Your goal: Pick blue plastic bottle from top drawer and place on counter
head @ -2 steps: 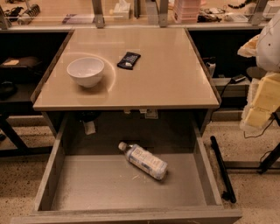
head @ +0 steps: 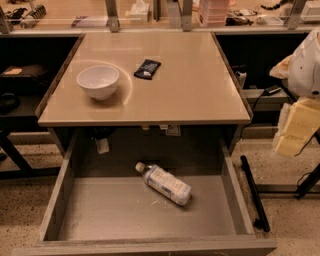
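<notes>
The blue plastic bottle (head: 166, 184) lies on its side in the open top drawer (head: 233, 192), near the middle back, with its white cap pointing back-left. The beige counter (head: 190, 85) sits above and behind the drawer. My gripper (head: 295, 127), with cream-coloured fingers below a white arm housing, hangs at the right edge of the view. It is beside the counter's right front corner, apart from the bottle and outside the drawer. It holds nothing that I can see.
A white bowl (head: 98, 81) and a small black packet (head: 147, 68) sit on the counter. A cluttered shelf with metal posts (head: 150, 15) runs along the back. A black bar (head: 255, 192) lies on the floor right of the drawer.
</notes>
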You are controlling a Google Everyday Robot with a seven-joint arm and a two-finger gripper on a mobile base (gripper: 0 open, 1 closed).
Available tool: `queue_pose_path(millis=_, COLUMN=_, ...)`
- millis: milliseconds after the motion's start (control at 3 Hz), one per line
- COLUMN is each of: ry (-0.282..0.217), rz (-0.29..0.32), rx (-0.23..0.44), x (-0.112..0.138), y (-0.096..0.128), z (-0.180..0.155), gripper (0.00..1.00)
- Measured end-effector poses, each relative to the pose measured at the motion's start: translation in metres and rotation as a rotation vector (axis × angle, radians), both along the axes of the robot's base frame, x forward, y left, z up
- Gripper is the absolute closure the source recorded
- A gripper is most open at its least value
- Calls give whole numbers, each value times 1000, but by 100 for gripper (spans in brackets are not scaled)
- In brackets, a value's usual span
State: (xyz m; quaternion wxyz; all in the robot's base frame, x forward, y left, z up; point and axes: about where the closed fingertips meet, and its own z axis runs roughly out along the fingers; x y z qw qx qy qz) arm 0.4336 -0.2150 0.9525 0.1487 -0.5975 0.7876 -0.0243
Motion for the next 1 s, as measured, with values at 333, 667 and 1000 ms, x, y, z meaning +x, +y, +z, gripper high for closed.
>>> queue_pose_path(millis=333, ry=46, rz=-16, rx=10, x=-5, y=3, z=-39, gripper=0)
queue_pose_path(millis=667, ry=119, rz=-17, rx=22, x=-11, y=8, z=-102, gripper=0)
queue_pose_path(millis=1000, ry=175, rz=5, rx=91, x=-17, y=25, z=-180, gripper=0)
